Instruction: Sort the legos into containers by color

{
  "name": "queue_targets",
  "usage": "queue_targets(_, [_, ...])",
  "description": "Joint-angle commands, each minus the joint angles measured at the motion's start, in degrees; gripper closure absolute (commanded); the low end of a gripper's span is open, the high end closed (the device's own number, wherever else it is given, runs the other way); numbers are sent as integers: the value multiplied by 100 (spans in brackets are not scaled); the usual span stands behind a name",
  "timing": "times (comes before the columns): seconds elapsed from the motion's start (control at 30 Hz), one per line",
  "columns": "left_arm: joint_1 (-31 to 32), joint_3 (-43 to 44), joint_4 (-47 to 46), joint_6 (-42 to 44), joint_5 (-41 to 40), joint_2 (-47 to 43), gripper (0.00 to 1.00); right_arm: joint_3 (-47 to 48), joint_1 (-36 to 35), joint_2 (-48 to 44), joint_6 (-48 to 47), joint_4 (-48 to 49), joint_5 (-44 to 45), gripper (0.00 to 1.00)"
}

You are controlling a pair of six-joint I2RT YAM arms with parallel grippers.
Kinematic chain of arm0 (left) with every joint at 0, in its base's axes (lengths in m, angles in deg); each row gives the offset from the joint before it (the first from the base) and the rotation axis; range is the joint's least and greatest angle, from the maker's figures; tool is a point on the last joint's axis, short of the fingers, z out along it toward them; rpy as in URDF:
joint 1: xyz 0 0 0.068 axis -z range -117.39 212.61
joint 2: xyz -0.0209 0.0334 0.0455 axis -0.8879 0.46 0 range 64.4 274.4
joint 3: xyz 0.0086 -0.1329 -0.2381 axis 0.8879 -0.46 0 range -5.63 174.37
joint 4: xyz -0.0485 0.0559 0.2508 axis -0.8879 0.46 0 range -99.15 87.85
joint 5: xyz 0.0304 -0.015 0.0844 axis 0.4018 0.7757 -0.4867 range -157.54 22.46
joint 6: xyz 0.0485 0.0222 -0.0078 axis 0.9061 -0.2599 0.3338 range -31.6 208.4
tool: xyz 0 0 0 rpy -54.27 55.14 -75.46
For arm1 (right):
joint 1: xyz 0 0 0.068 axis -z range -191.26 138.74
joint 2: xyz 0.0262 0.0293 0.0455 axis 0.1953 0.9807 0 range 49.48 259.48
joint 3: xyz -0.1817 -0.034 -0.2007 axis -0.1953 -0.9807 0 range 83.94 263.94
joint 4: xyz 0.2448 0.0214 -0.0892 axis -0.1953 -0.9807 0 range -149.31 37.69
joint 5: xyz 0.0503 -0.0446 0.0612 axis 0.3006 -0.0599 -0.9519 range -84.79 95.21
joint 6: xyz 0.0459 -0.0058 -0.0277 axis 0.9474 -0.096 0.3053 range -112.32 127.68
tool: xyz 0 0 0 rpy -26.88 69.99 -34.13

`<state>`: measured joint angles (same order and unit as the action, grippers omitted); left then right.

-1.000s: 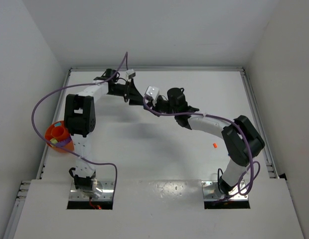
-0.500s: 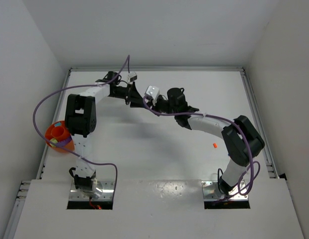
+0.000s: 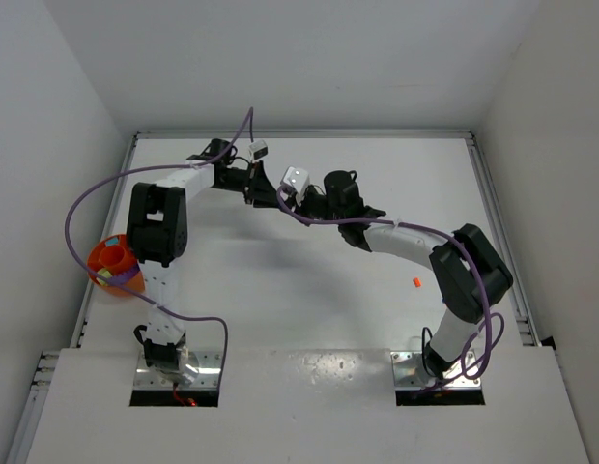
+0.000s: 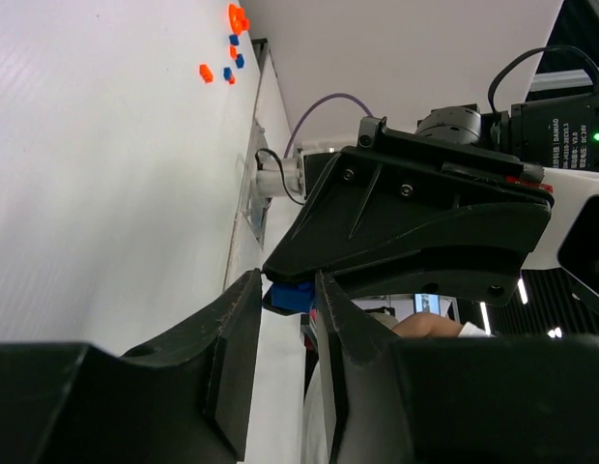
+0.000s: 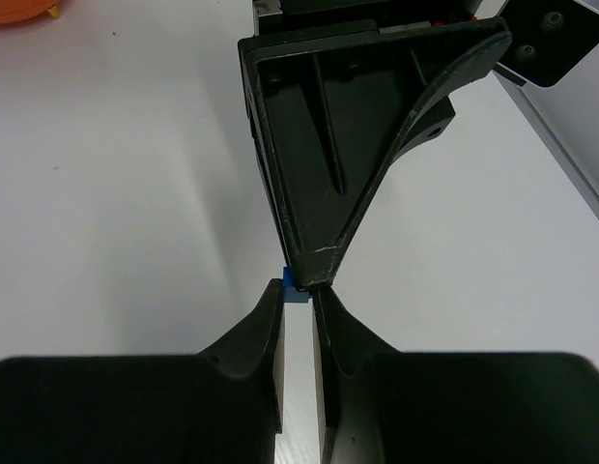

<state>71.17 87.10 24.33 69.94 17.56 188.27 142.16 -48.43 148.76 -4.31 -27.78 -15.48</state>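
A small blue lego (image 4: pixel 292 296) hangs in mid-air between both grippers above the far middle of the table. My right gripper (image 5: pixel 298 295) is shut on the same blue lego (image 5: pixel 296 290) at its fingertips. My left gripper (image 4: pixel 287 302) comes in from the other side, its two fingers still part open around the lego. From above, the left gripper (image 3: pixel 269 191) and right gripper (image 3: pixel 284 199) meet tip to tip, and the lego is too small to see there. The orange bowl (image 3: pixel 114 263) sits at the table's left edge, partly hidden by the left arm.
One orange lego (image 3: pixel 415 283) lies on the table near the right arm. Several orange and blue legos (image 4: pixel 230 46) lie together far off in the left wrist view. The bowl holds lime and purple pieces (image 3: pixel 121 279). Purple cables loop off both arms.
My left gripper's jaws have narrowed around the blue lego and its wrist has shifted slightly right toward the right gripper. The right arm has stayed still.
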Motion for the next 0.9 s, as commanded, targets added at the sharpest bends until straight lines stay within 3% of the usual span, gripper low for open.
queue_targets(0.0, [129, -9, -139, 26, 754, -197, 67, 190, -36, -129, 21, 491, 47, 100])
queue_targets(0.27, [181, -62, -139, -26, 754, -197, 67, 190, -36, -76, 21, 544, 100, 100])
queue_targets(0.4, [181, -62, -192, -79, 754, -197, 76, 190, -36, -23, 21, 544, 100, 100])
queue_targets(0.43, [181, -62, -192, -79, 754, -197, 82, 190, -36, -23, 21, 544, 152, 100])
queue_targets(0.53, [181, -62, -245, -79, 754, -197, 89, 190, -36, -23, 21, 544, 153, 92])
queue_targets(0.87, [-170, -62, -245, 132, 508, -372, 93, 15, -36, -198, -32, 315, 205, 70])
